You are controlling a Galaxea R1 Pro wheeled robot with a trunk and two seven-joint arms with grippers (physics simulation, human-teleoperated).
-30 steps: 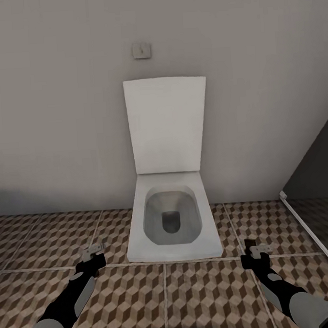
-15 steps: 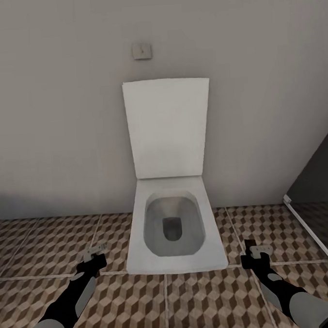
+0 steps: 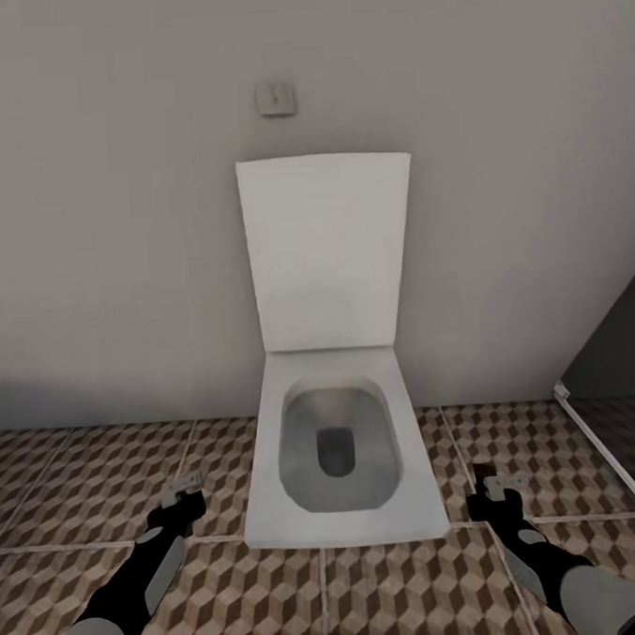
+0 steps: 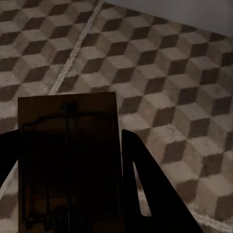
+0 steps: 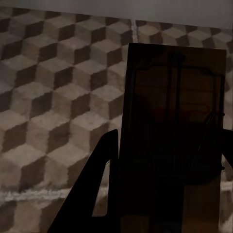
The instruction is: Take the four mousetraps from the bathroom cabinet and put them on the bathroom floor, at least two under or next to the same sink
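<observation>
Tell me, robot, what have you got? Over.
Left tool shut on mousetrap. Right tool shut on second mousetrap. Toilet dead ahead, lid up.

Bathroom floor (image 3: 390,586): square tiles in a brown, beige and cream cube pattern, pale grout lines. A white toilet (image 3: 340,457), lid raised, stands on it against the wall.

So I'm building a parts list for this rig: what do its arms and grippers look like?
In the head view, both arms have light grey forearm shells running into black wrist sections with grey inlays. The left gripper and right gripper are small and whitish-grey. The wrist views show the jaws as dark, tapering blades with slotted cut-outs.
</observation>
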